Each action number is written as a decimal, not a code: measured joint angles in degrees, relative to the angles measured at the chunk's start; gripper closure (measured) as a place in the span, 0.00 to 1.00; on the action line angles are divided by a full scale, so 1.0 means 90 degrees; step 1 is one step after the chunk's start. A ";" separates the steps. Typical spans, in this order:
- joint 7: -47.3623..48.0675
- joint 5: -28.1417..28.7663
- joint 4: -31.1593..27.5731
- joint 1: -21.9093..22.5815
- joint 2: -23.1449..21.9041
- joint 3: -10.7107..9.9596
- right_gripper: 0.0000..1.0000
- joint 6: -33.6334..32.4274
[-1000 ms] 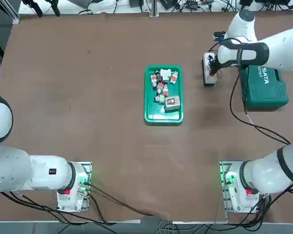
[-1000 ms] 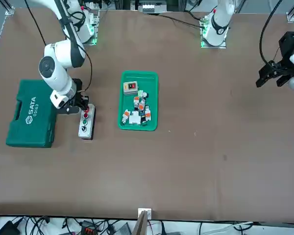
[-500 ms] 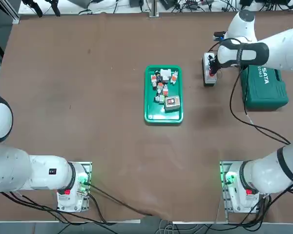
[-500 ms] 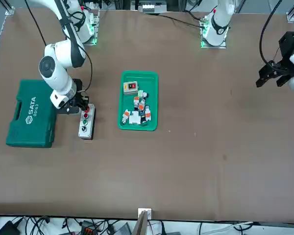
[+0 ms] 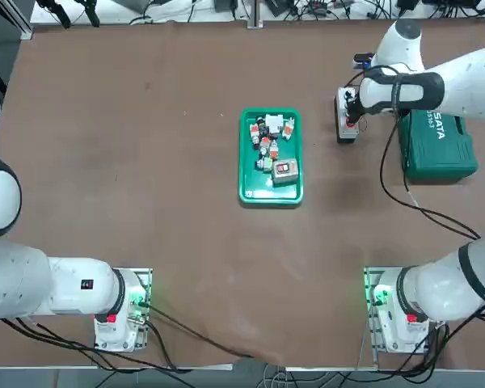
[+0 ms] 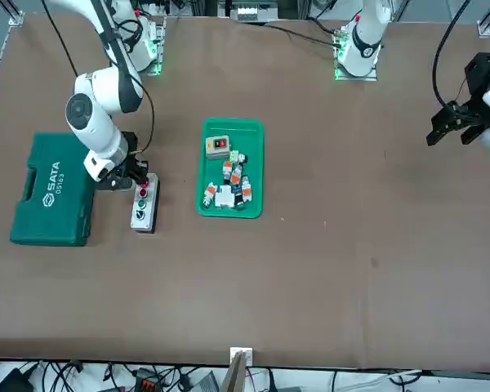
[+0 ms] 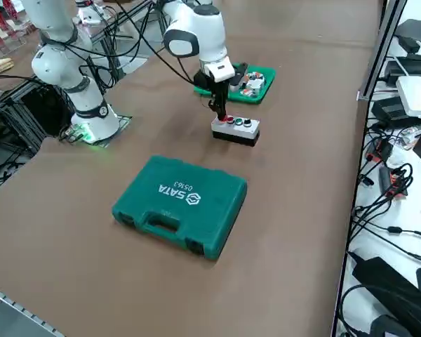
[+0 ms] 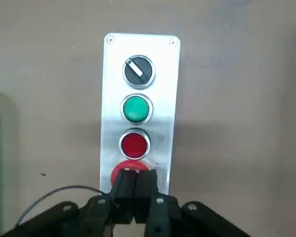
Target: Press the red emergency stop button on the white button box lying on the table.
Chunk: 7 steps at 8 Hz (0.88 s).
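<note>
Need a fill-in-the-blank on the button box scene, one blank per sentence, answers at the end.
1. The right gripper is over the ____ emergency stop button of the button box.
2. Its fingers are ____.
3. The round button between the dark selector knob and the smaller red button is ____.
4. The tool case carries the brand name ____.

Missing words: red; shut; green; SATA.

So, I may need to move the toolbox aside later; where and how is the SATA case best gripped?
Probably by its handle, coming from that edge: the case lies flat, and the opening behind the bar seems to leave room for a finger.
</note>
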 joint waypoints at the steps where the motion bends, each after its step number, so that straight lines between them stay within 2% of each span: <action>1: 0.0001 0.0000 -0.0136 0.0001 -0.0052 -0.0002 0.98 0.0245; 3: 0.0127 0.0000 -0.0278 0.0005 -0.0114 -0.0002 0.98 0.0474; 7: 0.0138 -0.0002 -0.0238 0.0030 -0.0116 -0.0022 0.98 0.0373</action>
